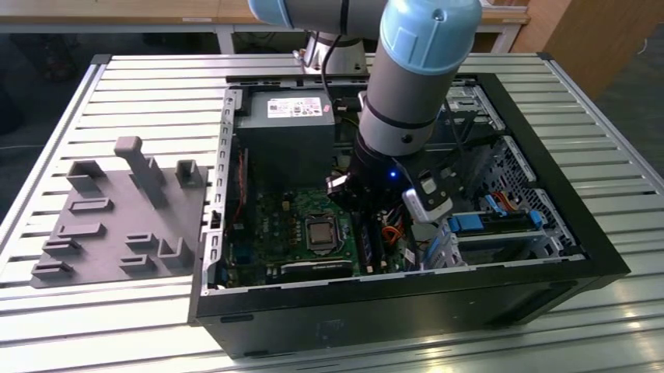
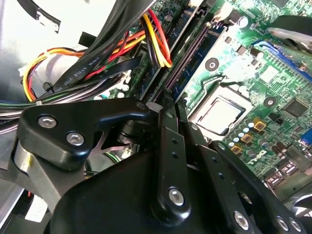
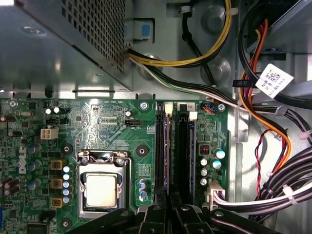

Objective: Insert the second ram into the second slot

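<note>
My gripper point(image 1: 363, 225) reaches down into the open computer case, over the memory slots on the motherboard point(image 1: 280, 225). In the first wrist view a thin strip, the second ram point(image 3: 166, 156), stands edge-up along a slot and runs toward the black fingers point(image 3: 153, 214). The gripper point(image 3: 168, 207) is shut on nothing. Beside the strip lies a dark slot point(image 3: 183, 156). In the second wrist view the two fingers meet at the gripper tip point(image 2: 169, 105), in line with the long slot point(image 2: 187, 56).
The processor socket point(image 3: 100, 187) sits close beside the slots. The power supply box point(image 1: 285, 124) stands at the back of the case. Bundled cables point(image 3: 263, 112) hang on the other side of the slots. A grey holder fixture point(image 1: 114, 210) lies at the exterior view's left.
</note>
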`<state>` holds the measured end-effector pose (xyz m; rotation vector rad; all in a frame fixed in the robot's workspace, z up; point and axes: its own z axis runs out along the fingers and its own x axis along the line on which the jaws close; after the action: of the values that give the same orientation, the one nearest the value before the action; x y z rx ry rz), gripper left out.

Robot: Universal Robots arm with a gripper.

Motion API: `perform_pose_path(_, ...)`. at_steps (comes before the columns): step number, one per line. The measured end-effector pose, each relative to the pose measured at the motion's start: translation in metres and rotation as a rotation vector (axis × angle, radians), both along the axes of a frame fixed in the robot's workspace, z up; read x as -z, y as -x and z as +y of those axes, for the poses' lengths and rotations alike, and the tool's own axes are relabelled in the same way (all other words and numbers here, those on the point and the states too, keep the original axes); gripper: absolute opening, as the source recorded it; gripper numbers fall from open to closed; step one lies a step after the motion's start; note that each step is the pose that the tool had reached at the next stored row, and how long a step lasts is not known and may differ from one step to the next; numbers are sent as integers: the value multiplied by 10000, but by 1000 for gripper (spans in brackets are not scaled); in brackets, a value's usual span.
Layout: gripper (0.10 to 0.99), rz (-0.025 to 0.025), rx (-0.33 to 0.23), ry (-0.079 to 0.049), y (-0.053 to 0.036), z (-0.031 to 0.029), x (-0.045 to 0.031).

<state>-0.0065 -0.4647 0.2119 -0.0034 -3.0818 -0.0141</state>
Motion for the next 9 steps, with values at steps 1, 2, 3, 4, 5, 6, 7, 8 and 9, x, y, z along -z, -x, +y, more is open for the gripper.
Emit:
perform_pose_path(1,137,0,0,0,0,0,3)
perform_pose_path(2,137,0,1,1,0,0,4)
perform_pose_path(3,137,0,1,1,0,0,5)
perform_pose_path(4,137,0,1,0,0,0,6)
perform_pose_path(5,137,0,1,-1,0,0,6)
perform_pose_path(6,137,-1,2,-2,-1,0,6)
perform_pose_path(7,137,-1,1,-4,-1,1,6)
perform_pose_path(8,137,-2,3,-5,-1,1,5)
perform_pose_path(9,137,-2,11,-5,0,0,4)
